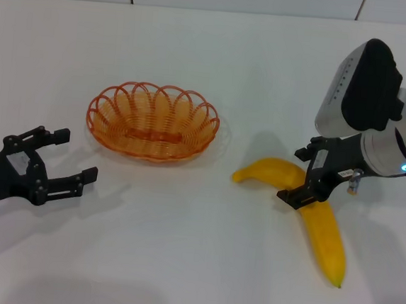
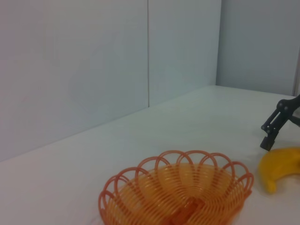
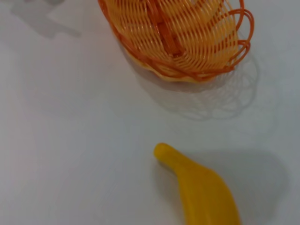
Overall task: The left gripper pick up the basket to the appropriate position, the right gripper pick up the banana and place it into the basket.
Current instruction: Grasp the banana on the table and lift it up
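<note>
Task status: neither transfer is complete. The table (image 1: 179,264) carries both task objects, and both rest on its surface.

The banana (image 1: 324,227) lies at the lower right of the head view, outside the basket and well apart from it. The basket (image 1: 153,121) sits left of centre in the head view, empty; nothing is holding it.

The right gripper (image 1: 313,181) is at centre right of the head view, positioned over the bend of the banana. One finger shows in front of the fruit. The claw is spread, not closed on the banana. The banana shows no sign of being lifted.

The left gripper (image 1: 60,155) is at the lower left of the head view, to the lower left of the basket and clear of its rim. Its two fingers are spread wide and hold nothing.

Remaining steps, by judgement: grasp and reposition the basket, secure the banana, carry it over and release it inside.

Limits of view:
- In the left wrist view, the lower edge of the frame cuts off the basket's near side, and the right edge cuts off most of the banana.
- In the right wrist view, the basket runs off the upper edge and the banana off the lower edge. No fingers of that arm appear.
</note>
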Action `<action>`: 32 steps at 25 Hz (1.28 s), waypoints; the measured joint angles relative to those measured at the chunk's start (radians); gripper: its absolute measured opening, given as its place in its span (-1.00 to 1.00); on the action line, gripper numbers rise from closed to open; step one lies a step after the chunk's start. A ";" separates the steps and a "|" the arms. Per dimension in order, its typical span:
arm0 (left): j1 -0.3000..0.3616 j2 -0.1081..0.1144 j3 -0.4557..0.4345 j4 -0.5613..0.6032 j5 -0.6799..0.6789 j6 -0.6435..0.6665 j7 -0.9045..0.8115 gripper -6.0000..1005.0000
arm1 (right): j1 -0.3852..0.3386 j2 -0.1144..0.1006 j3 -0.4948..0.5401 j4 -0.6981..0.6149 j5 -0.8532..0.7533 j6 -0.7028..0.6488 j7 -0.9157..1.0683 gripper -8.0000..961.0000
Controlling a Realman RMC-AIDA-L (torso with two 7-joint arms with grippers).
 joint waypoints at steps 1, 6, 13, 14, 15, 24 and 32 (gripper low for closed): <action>0.000 0.000 0.000 0.000 0.000 0.000 0.000 0.83 | 0.000 0.000 0.000 0.000 0.000 -0.001 0.000 0.70; -0.001 0.000 0.000 0.000 -0.001 0.000 0.000 0.83 | 0.000 0.000 0.000 0.002 0.002 -0.005 0.001 0.69; -0.001 0.000 -0.001 0.000 -0.002 0.001 0.000 0.83 | 0.002 0.000 -0.003 0.002 0.005 -0.009 0.001 0.67; -0.001 0.001 -0.002 0.000 -0.002 0.002 -0.001 0.83 | 0.002 0.000 -0.003 0.002 0.008 -0.011 0.001 0.67; -0.001 0.001 -0.002 0.000 -0.002 0.002 -0.001 0.83 | 0.002 0.000 -0.003 0.002 0.008 -0.011 0.001 0.67; -0.003 0.002 -0.003 0.000 -0.004 0.004 0.000 0.83 | 0.011 0.000 -0.003 0.006 0.016 -0.022 0.027 0.65; -0.005 0.001 -0.002 0.000 -0.005 0.004 0.000 0.83 | 0.015 0.000 -0.003 0.010 0.009 -0.024 0.039 0.16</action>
